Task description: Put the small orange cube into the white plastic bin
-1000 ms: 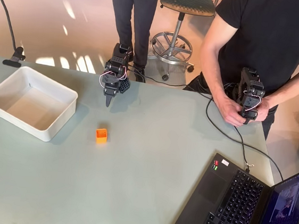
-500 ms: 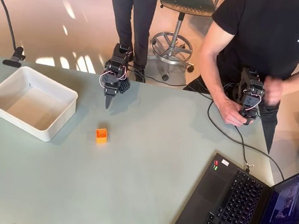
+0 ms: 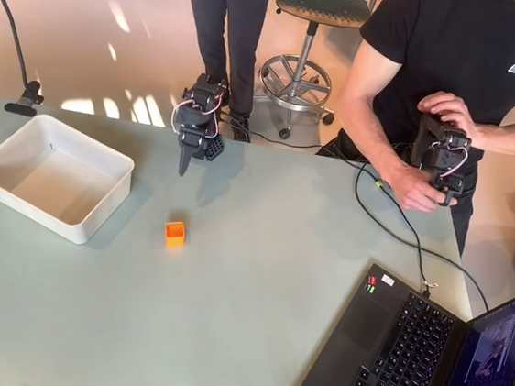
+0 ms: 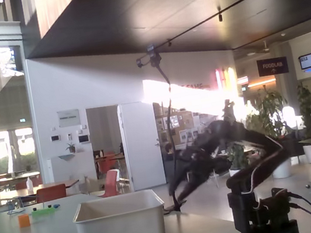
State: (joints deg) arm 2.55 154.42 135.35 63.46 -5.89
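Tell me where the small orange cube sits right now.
In the overhead view, the small orange cube sits on the pale green table, just right of the white plastic bin and below the black gripper, touching neither.

A person's black shirt (image 3: 465,58) reads "STAR".

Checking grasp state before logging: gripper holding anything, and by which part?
Nothing is held. The gripper hangs above the table, apart from the small orange cube, which sits alone on the table. The white plastic bin is empty.
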